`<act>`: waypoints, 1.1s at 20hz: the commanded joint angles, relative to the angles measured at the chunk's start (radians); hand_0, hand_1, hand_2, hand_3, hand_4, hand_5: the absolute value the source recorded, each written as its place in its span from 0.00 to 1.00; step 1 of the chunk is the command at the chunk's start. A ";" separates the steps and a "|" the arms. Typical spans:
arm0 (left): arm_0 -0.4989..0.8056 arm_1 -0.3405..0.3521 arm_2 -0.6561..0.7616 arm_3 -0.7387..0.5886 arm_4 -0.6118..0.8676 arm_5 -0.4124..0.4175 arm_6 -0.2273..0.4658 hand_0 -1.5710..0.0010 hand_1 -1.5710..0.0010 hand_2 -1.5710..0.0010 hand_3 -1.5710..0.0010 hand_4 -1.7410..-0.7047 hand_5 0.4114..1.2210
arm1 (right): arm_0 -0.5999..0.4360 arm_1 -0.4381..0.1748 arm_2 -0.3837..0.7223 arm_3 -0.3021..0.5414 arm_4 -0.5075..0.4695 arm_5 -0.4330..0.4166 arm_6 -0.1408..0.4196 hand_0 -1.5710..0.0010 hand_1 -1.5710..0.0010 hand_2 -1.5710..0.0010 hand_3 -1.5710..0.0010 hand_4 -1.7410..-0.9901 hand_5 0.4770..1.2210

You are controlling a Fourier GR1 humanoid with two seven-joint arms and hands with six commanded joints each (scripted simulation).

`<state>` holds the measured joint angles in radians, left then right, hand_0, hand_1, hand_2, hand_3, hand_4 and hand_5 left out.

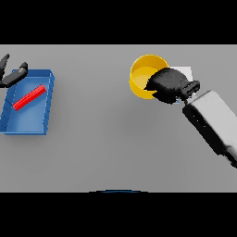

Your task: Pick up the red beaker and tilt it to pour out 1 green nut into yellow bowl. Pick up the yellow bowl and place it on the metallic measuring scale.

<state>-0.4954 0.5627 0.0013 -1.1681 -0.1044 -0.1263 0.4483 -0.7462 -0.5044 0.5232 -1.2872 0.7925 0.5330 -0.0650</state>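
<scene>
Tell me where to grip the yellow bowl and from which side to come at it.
Grip the yellow bowl by its rim on the right side, probably best, fingers inside and thumb outside the wall. It stands upright with its mouth open upward, and the right hand is already over that edge. The left hand is far off.

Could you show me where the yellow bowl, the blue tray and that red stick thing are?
yellow bowl (141,69): head view, on its left rim.
blue tray (28,122): head view, on its bare floor near the front.
red stick (28,97): head view, on its middle, lying inside the tray.
</scene>
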 commanded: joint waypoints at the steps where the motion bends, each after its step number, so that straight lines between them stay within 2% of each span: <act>1: -0.004 -0.002 -0.002 -0.001 0.000 -0.001 0.006 1.00 1.00 1.00 1.00 0.87 0.40 | -0.010 0.000 -0.011 0.022 -0.001 -0.017 0.001 0.01 0.00 0.03 0.26 0.00 1.00; 5: 0.013 -0.010 -0.006 -0.035 0.002 0.010 0.026 1.00 1.00 1.00 1.00 0.86 0.41 | -0.039 -0.032 -0.041 0.137 0.015 -0.090 -0.037 0.00 0.00 0.01 0.27 0.00 1.00; 9: 0.018 -0.008 -0.003 -0.058 0.004 0.020 0.071 1.00 1.00 1.00 1.00 0.86 0.43 | -0.069 -0.042 -0.070 0.262 0.014 -0.141 -0.048 0.00 0.00 0.01 0.27 0.00 1.00; 11: 0.029 -0.001 0.001 -0.060 0.008 0.014 0.072 1.00 1.00 1.00 1.00 0.85 0.44 | -0.076 -0.032 -0.078 0.331 0.018 -0.171 -0.044 0.00 0.00 0.02 0.26 0.00 1.00; 14: 0.014 0.000 -0.004 -0.061 0.007 0.007 0.087 1.00 1.00 1.00 1.00 0.85 0.46 | -0.082 -0.023 -0.085 0.416 0.022 -0.219 -0.076 0.00 0.00 0.06 0.23 0.00 1.00; 18: 0.029 -0.010 -0.013 -0.073 0.001 0.016 0.091 1.00 1.00 1.00 1.00 0.85 0.49 | -0.095 -0.005 -0.093 0.500 0.021 -0.246 -0.091 0.00 0.00 0.11 0.15 0.00 1.00; 19: 0.024 -0.012 -0.014 -0.067 0.000 0.016 0.093 1.00 1.00 1.00 1.00 0.85 0.49 | -0.102 0.007 -0.095 0.524 0.023 -0.256 -0.081 0.00 0.00 0.12 0.13 0.00 1.00; 21: 0.015 -0.004 -0.009 -0.051 -0.007 0.018 0.096 1.00 1.00 1.00 1.00 0.86 0.49 | -0.103 0.012 -0.093 0.560 0.026 -0.271 -0.106 0.00 0.00 0.12 0.12 0.00 1.00; 22: 0.009 -0.008 -0.013 -0.058 -0.006 0.018 0.104 1.00 1.00 1.00 1.00 0.86 0.48 | -0.104 0.012 -0.093 0.565 0.025 -0.268 -0.102 0.00 0.00 0.12 0.11 0.00 1.00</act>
<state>-0.4869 0.5549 -0.0115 -1.2262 -0.1105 -0.1082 0.5512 -0.8503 -0.4926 0.4304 -0.7218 0.8178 0.2652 -0.1661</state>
